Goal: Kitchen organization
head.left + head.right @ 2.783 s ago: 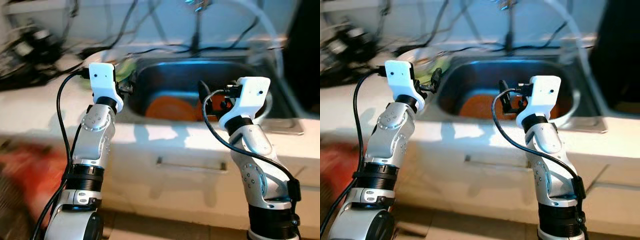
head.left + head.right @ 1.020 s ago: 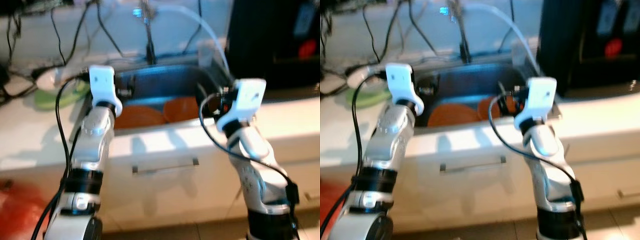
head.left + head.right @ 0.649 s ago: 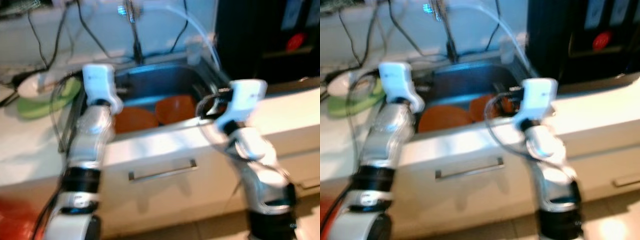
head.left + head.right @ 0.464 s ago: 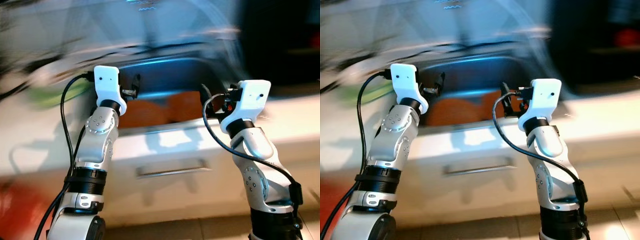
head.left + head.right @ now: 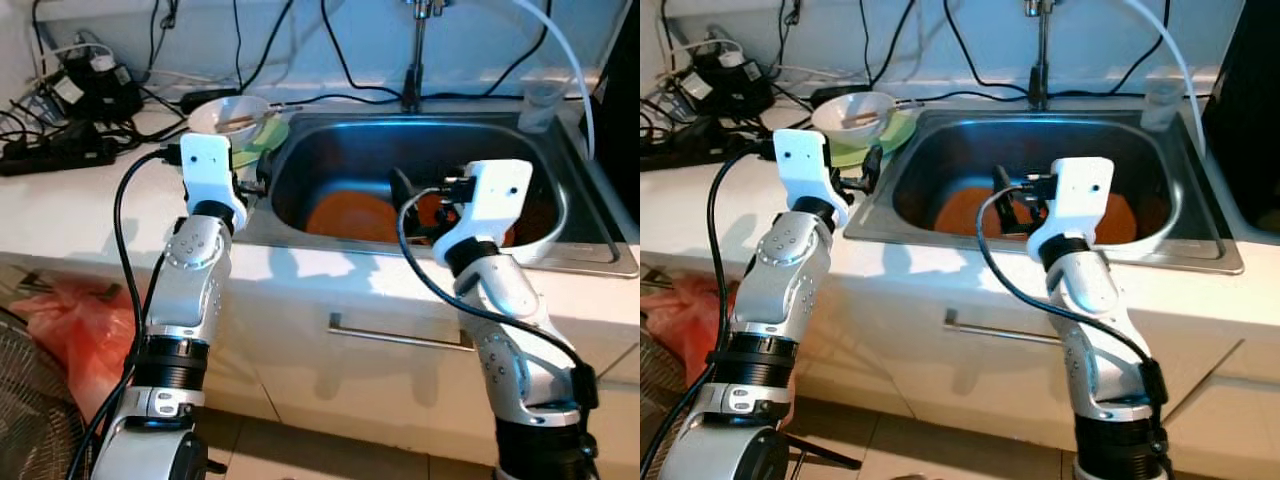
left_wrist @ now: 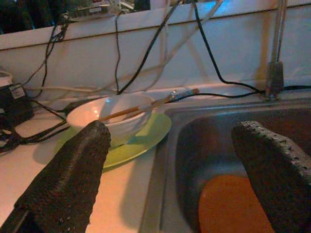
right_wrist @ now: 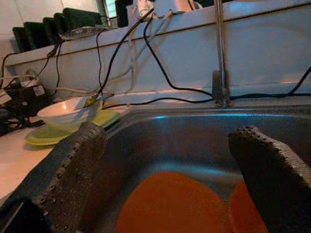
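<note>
A home kitchen, seen at the sink counter.

A stainless steel sink is set into a white countertop, with a tap rising behind it and orange plates lying in the basin. Beside the sink a white bowl with chopsticks across it sits on a green plate. Below is a white drawer front with a metal handle. A power strip and black cables clutter the back of the counter.

Head and wrist cameras toward sink
</note>
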Robot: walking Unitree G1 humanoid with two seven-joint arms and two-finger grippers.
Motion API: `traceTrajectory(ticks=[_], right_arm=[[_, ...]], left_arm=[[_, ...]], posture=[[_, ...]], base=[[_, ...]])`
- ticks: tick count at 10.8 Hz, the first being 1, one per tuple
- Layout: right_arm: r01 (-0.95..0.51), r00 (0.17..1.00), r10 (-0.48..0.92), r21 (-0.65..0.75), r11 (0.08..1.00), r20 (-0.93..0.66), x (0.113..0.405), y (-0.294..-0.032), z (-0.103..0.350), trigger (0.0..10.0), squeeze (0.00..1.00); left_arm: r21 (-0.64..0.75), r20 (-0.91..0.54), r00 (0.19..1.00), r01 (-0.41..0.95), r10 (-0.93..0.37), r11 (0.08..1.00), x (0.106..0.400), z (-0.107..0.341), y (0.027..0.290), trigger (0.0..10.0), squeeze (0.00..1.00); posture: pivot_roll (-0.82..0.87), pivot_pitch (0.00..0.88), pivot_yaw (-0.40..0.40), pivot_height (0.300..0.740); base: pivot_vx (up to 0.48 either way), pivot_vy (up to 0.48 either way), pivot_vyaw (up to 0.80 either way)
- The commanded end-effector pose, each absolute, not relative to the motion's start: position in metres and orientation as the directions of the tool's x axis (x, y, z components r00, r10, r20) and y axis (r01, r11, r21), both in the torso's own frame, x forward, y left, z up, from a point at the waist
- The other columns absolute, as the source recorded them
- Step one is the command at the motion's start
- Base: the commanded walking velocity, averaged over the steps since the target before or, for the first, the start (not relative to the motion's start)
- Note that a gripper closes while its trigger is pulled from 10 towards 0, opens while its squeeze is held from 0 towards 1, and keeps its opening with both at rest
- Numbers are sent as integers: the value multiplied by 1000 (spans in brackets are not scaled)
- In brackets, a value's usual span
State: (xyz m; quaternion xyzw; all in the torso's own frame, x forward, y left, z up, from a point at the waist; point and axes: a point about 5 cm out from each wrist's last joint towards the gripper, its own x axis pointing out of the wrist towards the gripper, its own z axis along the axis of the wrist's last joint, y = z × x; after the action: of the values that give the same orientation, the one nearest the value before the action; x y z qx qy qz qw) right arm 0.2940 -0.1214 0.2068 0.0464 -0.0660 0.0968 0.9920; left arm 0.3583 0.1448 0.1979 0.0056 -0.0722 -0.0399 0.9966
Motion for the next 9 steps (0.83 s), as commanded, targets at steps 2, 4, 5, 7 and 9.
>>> traceTrajectory(ticks=[2, 4, 5, 7, 9], right_arm=[[-199, 971, 186, 78, 977, 151, 295, -121, 210, 10000, 0], [-199, 971, 186, 78, 977, 151, 295, -121, 211, 10000, 0], [-199, 971, 186, 78, 977, 152, 295, -121, 211, 10000, 0], [-199, 971, 186, 78, 977, 151, 295, -121, 211, 10000, 0], [-198, 971, 185, 79, 977, 151, 295, -120, 211, 10000, 0]], left_arm=[[6, 144, 986, 80, -80, 997, 359, 199, 147, 10000, 302], [2, 142, 986, 83, -83, 997, 359, 199, 147, 10000, 314], [1, 142, 986, 84, -83, 996, 359, 199, 147, 10000, 329], [-1, 141, 986, 89, -88, 996, 358, 199, 146, 10000, 353], [-3, 139, 986, 91, -90, 996, 359, 199, 146, 10000, 341]], posture=[[-58, 0, 128, 740], [-56, 0, 127, 740], [-56, 0, 127, 740], [-57, 0, 128, 740], [-58, 0, 129, 740]], base=[[0, 0, 0], [291, 0, 0], [386, 0, 0], [411, 0, 0], [422, 0, 0]])
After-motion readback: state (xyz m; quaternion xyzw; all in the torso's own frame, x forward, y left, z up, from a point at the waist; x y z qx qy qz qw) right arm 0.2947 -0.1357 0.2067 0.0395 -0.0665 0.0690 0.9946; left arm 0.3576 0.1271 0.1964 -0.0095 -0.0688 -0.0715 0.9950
